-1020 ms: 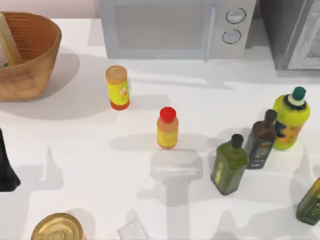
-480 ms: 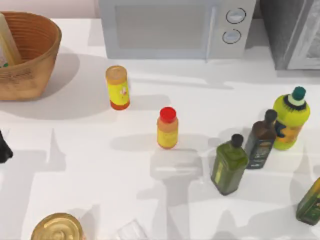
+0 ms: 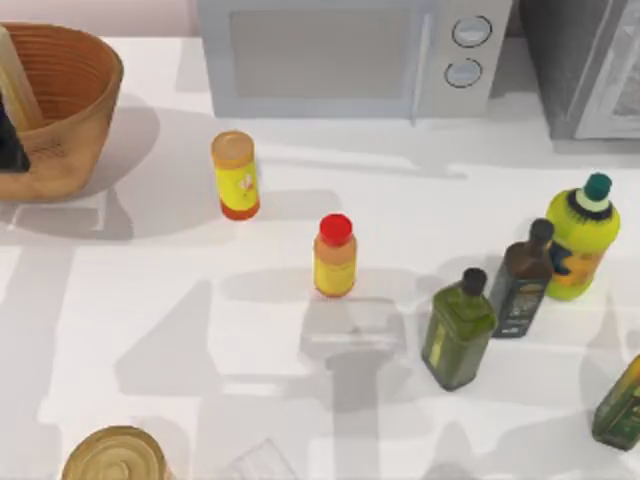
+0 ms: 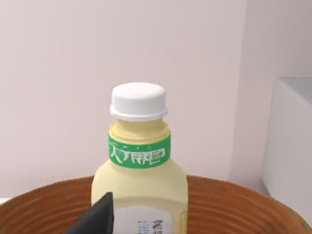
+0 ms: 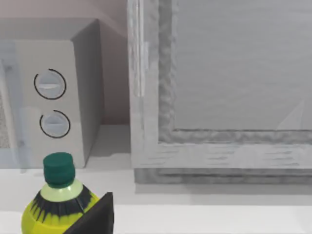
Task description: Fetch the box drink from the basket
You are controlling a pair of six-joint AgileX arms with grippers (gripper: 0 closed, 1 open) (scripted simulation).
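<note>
The box drink point(image 3: 14, 80) stands upright inside the basket point(image 3: 70, 110) at the table's far left; its cream body is clear of the basket's left wall. In the left wrist view the box drink point(image 4: 140, 168) sits close and centred, with a white round cap and green band, rising above the basket's woven rim point(image 4: 229, 204). My left gripper point(image 3: 9, 140) is a dark shape at the picture's left edge, over the basket's near wall and just in front of the carton. A dark part of my right gripper point(image 5: 95, 219) is beside a yellow-green bottle point(image 5: 58, 204).
A microwave point(image 3: 350, 55) and a grey cabinet point(image 3: 590, 60) line the back. Two small yellow bottles point(image 3: 235, 175) point(image 3: 334, 256) stand mid-table. Two dark oil bottles point(image 3: 458, 330) point(image 3: 522, 280) and the yellow-green bottle point(image 3: 582, 238) cluster right. A gold can point(image 3: 115, 455) sits at the front left.
My left gripper has moved along the left edge from the middle of the table up to the basket. The arm shadows on the table have shifted. The bottles have not moved.
</note>
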